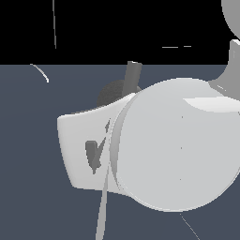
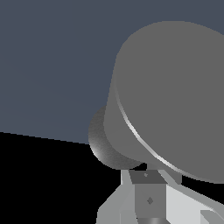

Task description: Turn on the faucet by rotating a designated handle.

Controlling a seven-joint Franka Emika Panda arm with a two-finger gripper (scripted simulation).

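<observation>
Two pictures, and neither shows much of the job's progress. In the exterior view, a large pale rounded part of the arm (image 1: 178, 150) fills the middle and hides most of what stands behind it. Peeking above it are a dark grey rounded body and a slim dark rod (image 1: 133, 75) sticking upward, which I take for the faucet and perhaps its handle, though that is a guess. They sit just behind the arm's pale casing on the blue-grey floor (image 1: 28, 197).

From the wrist view, a broad grey disc-like shape (image 2: 170, 100) with a smaller rounded knob (image 2: 105, 144) behind it looms very close, and this is likely the faucet seen from near at hand. Whether the handle is already turned or sits at its resting angle, I cannot tell: nothing marks its starting position, and no water shows.

As for the pincer, its fingers show at the bottom of the wrist view, their grey tips reaching up to the faucet. Still, I cannot tell whether they are apart or together, or touching the handle.
</observation>
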